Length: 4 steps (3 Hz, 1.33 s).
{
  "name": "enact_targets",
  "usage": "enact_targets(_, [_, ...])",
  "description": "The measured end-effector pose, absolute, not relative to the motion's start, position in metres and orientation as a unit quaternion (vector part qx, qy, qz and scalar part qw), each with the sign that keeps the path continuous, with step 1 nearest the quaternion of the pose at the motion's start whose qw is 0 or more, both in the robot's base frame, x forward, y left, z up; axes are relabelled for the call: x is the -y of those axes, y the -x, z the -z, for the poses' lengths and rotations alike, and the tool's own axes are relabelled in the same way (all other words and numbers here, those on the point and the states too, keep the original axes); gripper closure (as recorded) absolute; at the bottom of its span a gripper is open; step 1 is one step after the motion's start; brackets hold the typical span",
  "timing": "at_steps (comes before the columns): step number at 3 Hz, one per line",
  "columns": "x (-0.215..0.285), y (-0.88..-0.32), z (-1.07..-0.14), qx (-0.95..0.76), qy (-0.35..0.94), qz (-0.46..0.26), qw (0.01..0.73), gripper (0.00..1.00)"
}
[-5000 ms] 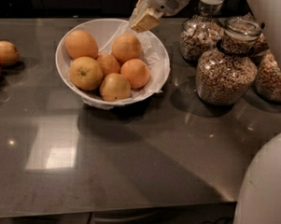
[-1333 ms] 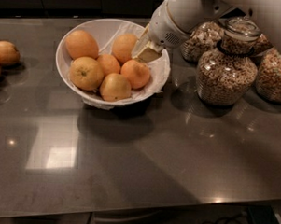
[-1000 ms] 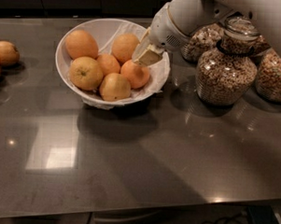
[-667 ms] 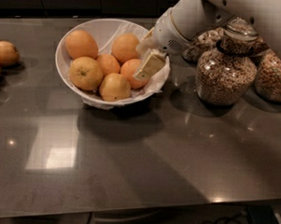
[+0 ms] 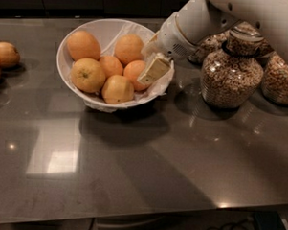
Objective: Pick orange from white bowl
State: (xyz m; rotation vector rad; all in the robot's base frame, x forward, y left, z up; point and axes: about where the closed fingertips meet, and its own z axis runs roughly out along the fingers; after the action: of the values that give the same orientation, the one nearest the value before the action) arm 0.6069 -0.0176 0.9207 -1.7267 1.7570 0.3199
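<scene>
The white bowl [image 5: 63,60] sits on the dark bench [image 5: 156,160] and holds six fruits on crinkled white paper [image 5: 163,83]. The orange [image 5: 132,71], deep in colour, lies at the bowl's right side, against the paper. It is hemmed in by a small orange [image 5: 110,65] at the bowl's centre, a yellowish orange [image 5: 118,89] at the near rim and another orange [image 5: 129,48] toward the far rim. A pale orange with a dark stem dot [image 5: 88,75] and a large orange [image 5: 83,44] fill the bowl's left half.

The hand [image 5: 154,71] is inside the bowl's right rim, its cream-coloured tip lying across the right flank of the orange and hiding that side. The hand is part open, not pinching the fruit. The white arm [image 5: 198,21] reaches in from the upper right, passing over the bowl's far-right rim.

To the right of the bowl stands a cluster of glass jars [image 5: 232,73] filled with cereal, close beside the arm. Well left of the bowl, two loose oranges [image 5: 5,54] rest on the bench.

Five seconds ago the hand hung above the bowl's far rim, clear of the fruit. It has since come down and forward to the orange, which has kept its place, as have its neighbours.
</scene>
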Motion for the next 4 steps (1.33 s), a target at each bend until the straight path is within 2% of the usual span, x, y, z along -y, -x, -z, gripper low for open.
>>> enact_targets(4, [0.018, -0.629, -0.897, -0.676, 0.658, -0.101, 0.316, 0.41])
